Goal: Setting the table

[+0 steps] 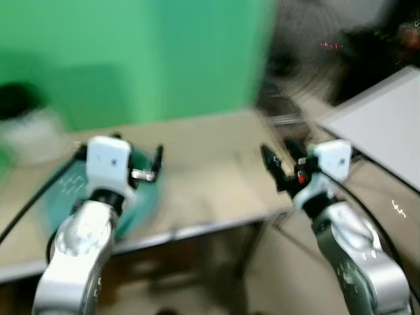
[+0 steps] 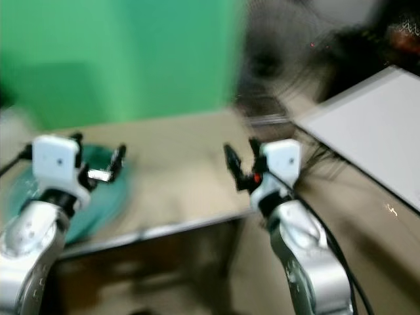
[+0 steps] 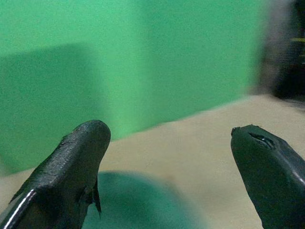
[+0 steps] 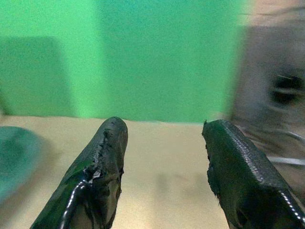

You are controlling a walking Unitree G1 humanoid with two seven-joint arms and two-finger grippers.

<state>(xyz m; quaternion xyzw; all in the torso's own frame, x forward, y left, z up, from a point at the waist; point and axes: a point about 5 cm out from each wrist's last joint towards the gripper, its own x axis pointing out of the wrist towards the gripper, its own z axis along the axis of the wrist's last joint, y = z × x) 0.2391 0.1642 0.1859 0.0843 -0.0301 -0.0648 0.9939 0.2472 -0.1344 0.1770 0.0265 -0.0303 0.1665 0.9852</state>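
A teal round dish (image 1: 141, 197) lies on the left part of a beige table (image 1: 210, 177), all blurred by camera motion. My left gripper (image 1: 141, 161) hovers over the dish with its black fingers (image 3: 71, 171) spread open and nothing between them; the dish (image 3: 138, 200) shows below them in the left wrist view. My right gripper (image 1: 279, 161) is held above the table's right front corner, open and empty, fingers (image 4: 105, 167) apart. From the right wrist, the dish (image 4: 14, 157) sits far off to one side.
A green wall (image 1: 131, 59) stands behind the table. A white board or tabletop (image 1: 387, 118) slants at the right. Dark blurred clutter (image 1: 328, 46) fills the back right. A pale blurred object (image 1: 33, 134) sits at the table's far left.
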